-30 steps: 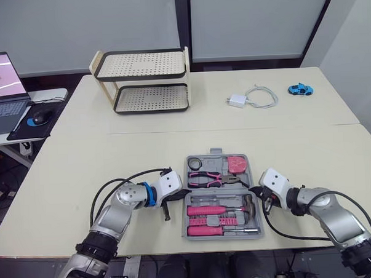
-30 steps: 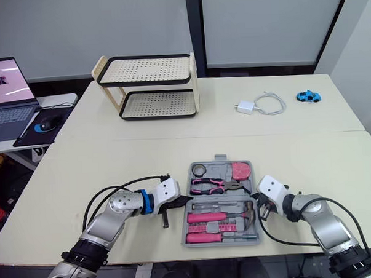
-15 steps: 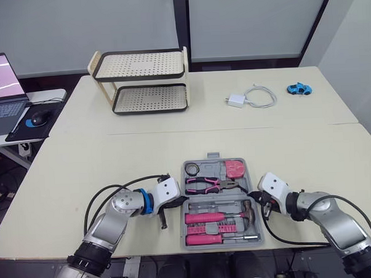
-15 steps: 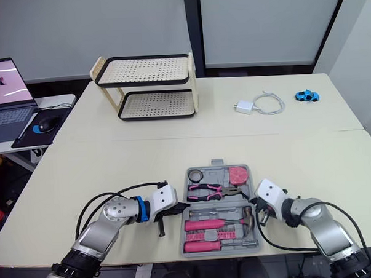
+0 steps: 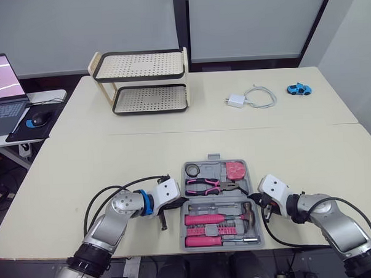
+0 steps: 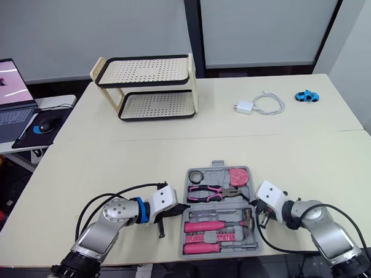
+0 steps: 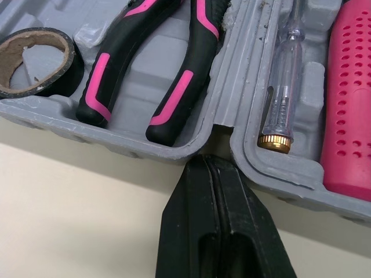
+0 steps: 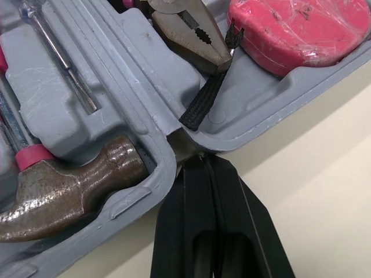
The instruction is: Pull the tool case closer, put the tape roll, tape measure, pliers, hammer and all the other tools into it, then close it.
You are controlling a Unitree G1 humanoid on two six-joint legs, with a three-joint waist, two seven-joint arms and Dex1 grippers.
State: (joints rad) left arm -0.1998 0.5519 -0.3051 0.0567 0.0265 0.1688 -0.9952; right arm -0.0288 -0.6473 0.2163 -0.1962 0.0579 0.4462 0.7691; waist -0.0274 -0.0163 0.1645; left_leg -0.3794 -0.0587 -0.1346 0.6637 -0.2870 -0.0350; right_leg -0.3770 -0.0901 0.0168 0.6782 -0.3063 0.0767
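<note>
Closer to the near edge of the table than a second ago, the open tool case lies between the left hand at its 9 o'clock and the right hand at its 3 o'clock. Each hand's fingers are pressed together, tips touching its hinge notch.

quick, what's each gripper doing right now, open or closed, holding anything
Left gripper: closed, tip at the hinge notch on the tool case edge.
Right gripper: closed, tip at the opposite hinge notch.
</note>
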